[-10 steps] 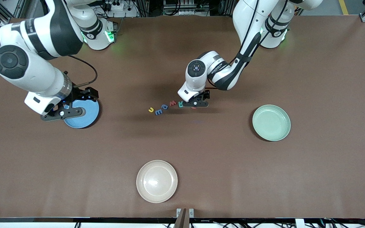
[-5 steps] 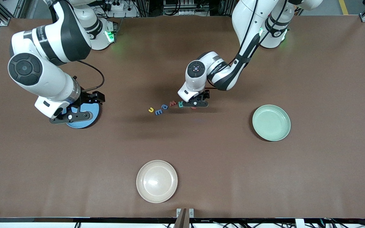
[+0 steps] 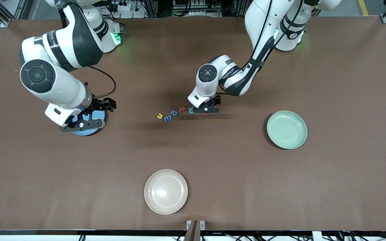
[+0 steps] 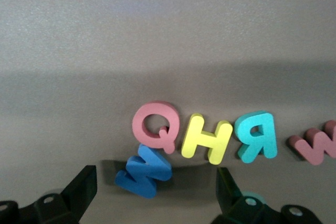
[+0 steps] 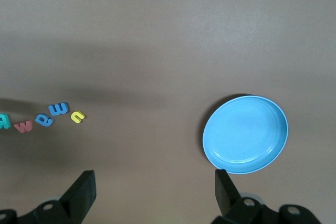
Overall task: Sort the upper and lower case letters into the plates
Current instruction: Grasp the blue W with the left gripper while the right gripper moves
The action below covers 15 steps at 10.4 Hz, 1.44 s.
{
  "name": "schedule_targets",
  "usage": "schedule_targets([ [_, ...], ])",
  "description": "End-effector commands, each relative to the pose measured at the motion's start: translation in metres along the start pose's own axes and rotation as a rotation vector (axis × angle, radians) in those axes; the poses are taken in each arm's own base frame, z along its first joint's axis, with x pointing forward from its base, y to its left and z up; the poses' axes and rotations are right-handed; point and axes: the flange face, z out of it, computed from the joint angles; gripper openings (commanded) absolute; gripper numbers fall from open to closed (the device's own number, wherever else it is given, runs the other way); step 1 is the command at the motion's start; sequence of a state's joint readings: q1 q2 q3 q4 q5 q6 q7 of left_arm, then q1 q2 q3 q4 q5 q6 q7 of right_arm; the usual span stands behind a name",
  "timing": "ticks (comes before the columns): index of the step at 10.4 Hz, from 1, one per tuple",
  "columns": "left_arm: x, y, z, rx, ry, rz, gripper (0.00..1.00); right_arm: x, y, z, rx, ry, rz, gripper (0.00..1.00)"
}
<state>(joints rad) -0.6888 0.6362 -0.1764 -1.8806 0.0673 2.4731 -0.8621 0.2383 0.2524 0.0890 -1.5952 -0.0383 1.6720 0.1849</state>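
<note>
left gripper [image 3: 206, 110]: wide open, empty, low over letters [image 4: 206, 138] | right gripper [image 3: 82, 125]: wide open, empty, over blue plate [image 5: 245, 134]

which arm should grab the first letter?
Probably left. The left end effector hangs open, low over the letters, with Q, H, R and a blue N right before its fingers. The right end effector, also open, is over the blue plate, away from them.
</note>
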Motion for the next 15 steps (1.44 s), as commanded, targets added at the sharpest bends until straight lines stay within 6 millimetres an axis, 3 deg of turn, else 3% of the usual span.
schedule_targets([
  [1,-0.002,0.002,0.000,-0.022,-0.004,-0.031,1.00,0.000,-0.006,-0.001,0.011,0.003,0.014,1.00],
  [3,-0.003,0.002,0.001,-0.021,-0.005,-0.029,0.93,0.000,-0.006,0.000,0.009,0.004,0.013,1.00],
  [8,-0.003,0.002,0.000,-0.023,-0.006,-0.033,0.39,0.005,-0.016,0.008,0.007,0.020,-0.003,1.00],
  [9,-0.003,0.003,-0.001,-0.024,-0.004,-0.032,0.04,0.005,-0.012,0.017,0.013,0.017,0.005,1.00],
  [10,-0.003,0.004,-0.003,-0.027,-0.003,-0.032,0.00,0.005,-0.015,0.018,0.013,0.019,0.000,1.00],
  [15,-0.001,0.006,-0.011,-0.034,0.005,-0.050,0.00,0.007,-0.018,0.021,0.014,0.026,-0.001,1.00],
])
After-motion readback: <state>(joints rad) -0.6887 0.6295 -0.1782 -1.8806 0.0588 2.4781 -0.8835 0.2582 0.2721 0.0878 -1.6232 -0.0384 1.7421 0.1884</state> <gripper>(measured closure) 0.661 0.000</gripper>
